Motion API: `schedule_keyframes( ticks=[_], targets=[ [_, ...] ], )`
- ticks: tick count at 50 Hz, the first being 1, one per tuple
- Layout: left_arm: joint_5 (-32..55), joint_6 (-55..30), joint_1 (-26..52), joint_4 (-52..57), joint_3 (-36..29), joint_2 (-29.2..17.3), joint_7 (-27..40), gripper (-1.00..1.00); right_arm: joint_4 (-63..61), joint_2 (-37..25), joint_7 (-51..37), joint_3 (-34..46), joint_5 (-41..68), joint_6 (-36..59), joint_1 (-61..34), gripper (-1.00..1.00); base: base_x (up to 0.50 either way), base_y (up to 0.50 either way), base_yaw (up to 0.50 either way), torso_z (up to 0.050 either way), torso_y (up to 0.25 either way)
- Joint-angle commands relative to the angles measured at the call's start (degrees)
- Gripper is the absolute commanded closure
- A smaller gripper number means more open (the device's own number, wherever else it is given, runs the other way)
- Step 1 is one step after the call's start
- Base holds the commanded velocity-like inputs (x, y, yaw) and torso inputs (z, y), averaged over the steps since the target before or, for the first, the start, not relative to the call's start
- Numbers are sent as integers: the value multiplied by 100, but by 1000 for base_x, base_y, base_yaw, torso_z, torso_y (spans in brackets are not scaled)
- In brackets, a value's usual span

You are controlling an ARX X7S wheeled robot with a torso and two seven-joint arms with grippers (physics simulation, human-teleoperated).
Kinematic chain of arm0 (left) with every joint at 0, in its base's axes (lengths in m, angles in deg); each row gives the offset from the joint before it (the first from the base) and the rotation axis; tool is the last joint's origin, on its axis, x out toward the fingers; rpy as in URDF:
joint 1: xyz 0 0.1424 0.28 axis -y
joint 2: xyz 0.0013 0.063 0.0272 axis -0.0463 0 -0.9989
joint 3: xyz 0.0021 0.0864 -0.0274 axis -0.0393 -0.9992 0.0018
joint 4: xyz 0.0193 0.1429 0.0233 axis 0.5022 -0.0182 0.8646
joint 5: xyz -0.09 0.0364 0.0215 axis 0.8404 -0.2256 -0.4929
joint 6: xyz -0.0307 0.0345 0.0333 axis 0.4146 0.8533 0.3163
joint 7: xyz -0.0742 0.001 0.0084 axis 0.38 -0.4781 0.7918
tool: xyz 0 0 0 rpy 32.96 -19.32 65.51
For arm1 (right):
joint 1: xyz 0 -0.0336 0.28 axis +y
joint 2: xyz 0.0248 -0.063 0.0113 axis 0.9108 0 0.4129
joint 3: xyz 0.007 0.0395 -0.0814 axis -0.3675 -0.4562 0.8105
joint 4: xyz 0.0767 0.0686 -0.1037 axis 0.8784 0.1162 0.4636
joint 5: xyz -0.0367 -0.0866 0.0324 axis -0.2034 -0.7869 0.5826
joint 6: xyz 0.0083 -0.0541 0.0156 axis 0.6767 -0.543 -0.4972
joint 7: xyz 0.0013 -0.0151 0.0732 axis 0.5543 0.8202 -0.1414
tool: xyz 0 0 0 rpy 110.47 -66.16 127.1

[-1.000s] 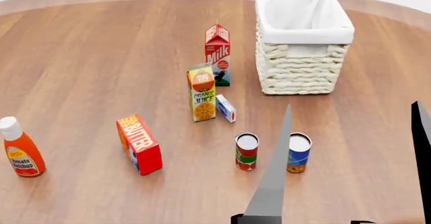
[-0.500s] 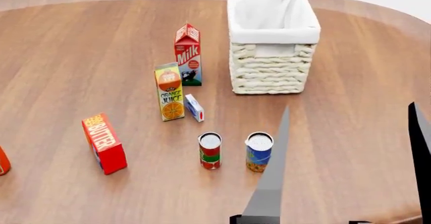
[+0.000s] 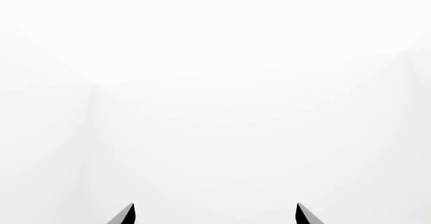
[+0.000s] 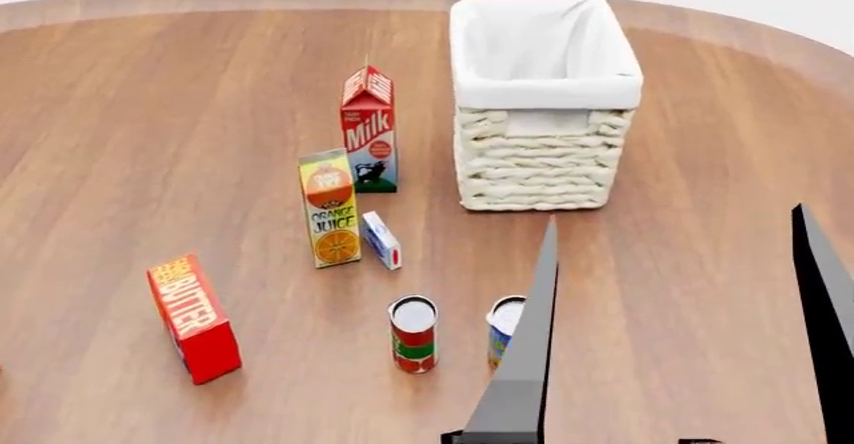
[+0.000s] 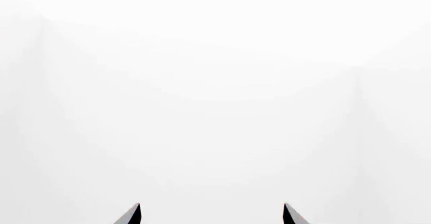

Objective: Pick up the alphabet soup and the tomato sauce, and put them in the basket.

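The tomato sauce (image 4: 414, 336), a red and green can, stands upright on the wooden table near the front. Beside it on the right is the blue-labelled alphabet soup (image 4: 505, 324), half hidden behind a dark finger. The cream wicker basket (image 4: 541, 154) with its white lining stands farther back, with nothing showing inside. My right gripper (image 4: 675, 214) rises at the lower right of the head view, open, fingers wide apart and holding nothing. The right wrist view shows the right gripper (image 5: 211, 205) open against blank white. The left gripper (image 3: 215, 205) is likewise open against white in its wrist view and is absent from the head view.
A milk carton (image 4: 370, 129), an orange juice carton (image 4: 330, 209) and a small blue-white box (image 4: 380, 241) stand left of the basket. A red butter box (image 4: 194, 319) is at the front left. The round table's edge curves behind and right of the basket.
The head view has shifted: everything on the table slid left, then down in the picture. The ketchup bottle left the view. The soup can is now partly behind the gripper finger.
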Motion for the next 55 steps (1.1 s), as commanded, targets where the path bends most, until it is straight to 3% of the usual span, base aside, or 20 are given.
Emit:
schedule_keyframes(
  ticks=[1,9,12,29,36,38,55],
  targets=[
    [1,-37,-10,8,16,30,-11,-100,-40,10,4,4,86,67,-114,-100,277,0,0,0,0],
    [15,-60,-9,-40,31,97,-32,-100,92,62,-20,192,-341,-114,146,-100,277,0,0,0,0],
    [28,-67,-4,-25,45,85,-29,-100,-70,11,-3,32,111,56,-181,-100,279,0,0,0,0],
    [18,-171,-20,0,53,161,-37,-100,-4,49,-148,481,-306,-129,-155,-100,278,0,0,0,0],
    [16,-193,-20,28,67,158,-40,-100,-121,19,-191,542,110,-21,-630,-100,279,0,0,0,2],
    [0,-167,-40,7,60,159,-41,-100,-5,67,-233,719,-305,-148,-359,-100,277,0,0,0,0],
    [10,-182,-54,32,89,158,-45,-100,-93,29,-270,810,-74,-98,-675,-100,279,0,0,0,0]
  ],
)
